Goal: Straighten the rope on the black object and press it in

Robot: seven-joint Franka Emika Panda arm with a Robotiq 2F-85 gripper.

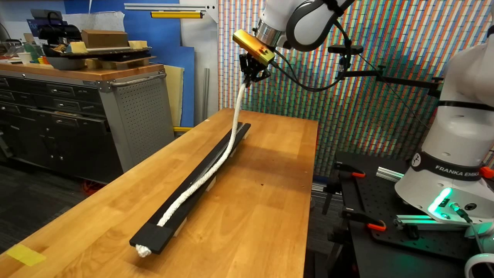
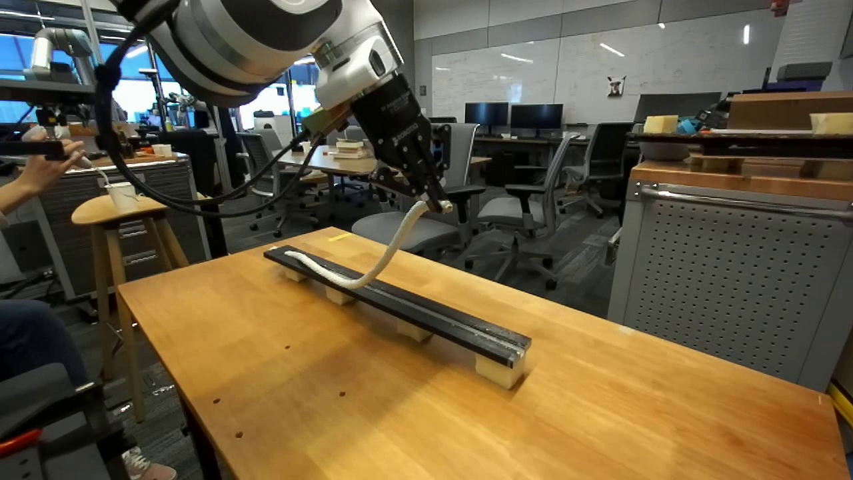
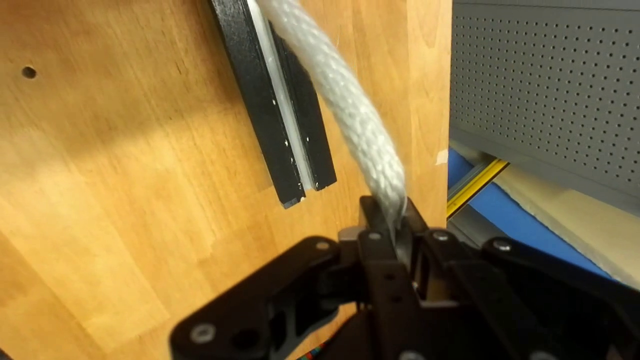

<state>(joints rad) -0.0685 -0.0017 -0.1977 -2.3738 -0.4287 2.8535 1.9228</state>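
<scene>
The white rope (image 1: 185,194) runs from the near end of the black object (image 1: 152,236) up to my gripper (image 1: 248,80). A frayed rope end pokes out past the bar's end in that exterior view. In an exterior view the rope (image 2: 393,248) lies along one end of the bar (image 2: 453,325), then curves up into the gripper (image 2: 436,200), with its tip just past the fingers. In the wrist view the gripper (image 3: 392,212) is shut on the rope (image 3: 345,95), above and beside the bar's other end (image 3: 250,95). The groove there holds no rope.
The bar rests on several light wooden blocks (image 2: 500,370) on a wooden table (image 1: 266,200). Yellow tape (image 1: 26,255) is stuck near a table corner. A grey perforated cabinet (image 2: 726,280) stands beyond the table. A person's hand (image 2: 50,167) shows at the left edge of one exterior view.
</scene>
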